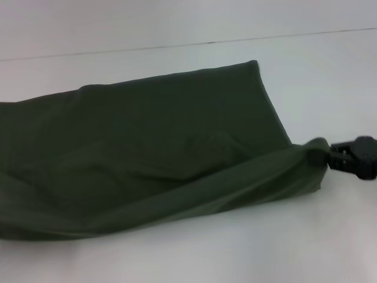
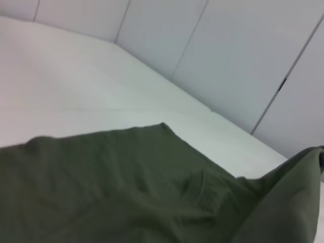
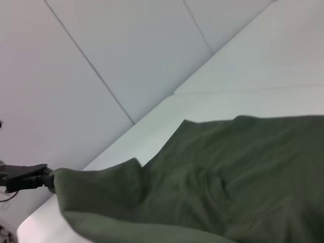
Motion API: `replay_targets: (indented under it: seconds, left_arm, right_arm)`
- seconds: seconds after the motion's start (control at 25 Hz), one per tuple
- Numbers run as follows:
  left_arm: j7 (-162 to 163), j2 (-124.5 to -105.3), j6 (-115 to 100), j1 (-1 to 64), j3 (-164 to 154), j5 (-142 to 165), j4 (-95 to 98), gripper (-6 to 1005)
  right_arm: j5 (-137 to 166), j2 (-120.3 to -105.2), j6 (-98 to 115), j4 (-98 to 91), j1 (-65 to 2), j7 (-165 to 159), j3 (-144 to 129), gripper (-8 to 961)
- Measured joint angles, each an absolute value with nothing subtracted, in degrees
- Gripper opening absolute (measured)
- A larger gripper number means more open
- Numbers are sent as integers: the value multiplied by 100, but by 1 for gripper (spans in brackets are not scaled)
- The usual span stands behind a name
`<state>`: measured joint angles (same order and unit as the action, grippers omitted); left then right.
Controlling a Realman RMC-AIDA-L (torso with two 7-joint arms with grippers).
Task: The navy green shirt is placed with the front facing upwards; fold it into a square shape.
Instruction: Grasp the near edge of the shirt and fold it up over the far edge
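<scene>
The navy green shirt (image 1: 153, 147) lies spread across the white table, plain dark olive cloth, running out past the head view's left edge. My right gripper (image 1: 333, 157) sits at the shirt's right end, shut on a bunched corner that it holds a little above the table, so a long fold rises toward it. The right wrist view shows the shirt (image 3: 228, 172) and, farther off, the left gripper (image 3: 46, 178) shut on another lifted corner. In the left wrist view the shirt (image 2: 116, 187) fills the lower part, with a raised fold at one side.
The white table (image 1: 194, 259) extends on all sides of the shirt, its back edge meeting a pale panelled wall (image 2: 243, 61). A seam line crosses the table (image 1: 212, 42) behind the shirt.
</scene>
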<state>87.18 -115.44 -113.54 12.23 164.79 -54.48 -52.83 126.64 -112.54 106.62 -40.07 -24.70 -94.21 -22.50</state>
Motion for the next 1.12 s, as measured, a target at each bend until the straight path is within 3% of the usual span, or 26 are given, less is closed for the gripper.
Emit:
replay_targets:
  seconds: [0.72,1.12]
  left_arm:
    - [9461,-11207,-10011,2397,16418,-5433,-4798,80]
    - [9752,-11157,-8756,2952,16195,-5394,-4414,86]
  right_arm:
    - [12524,-11280,9647,-4052,-3222,-10184,-1994,47]
    - [12527,-11323,8667,-4006,-3579,-10653,-2177,47]
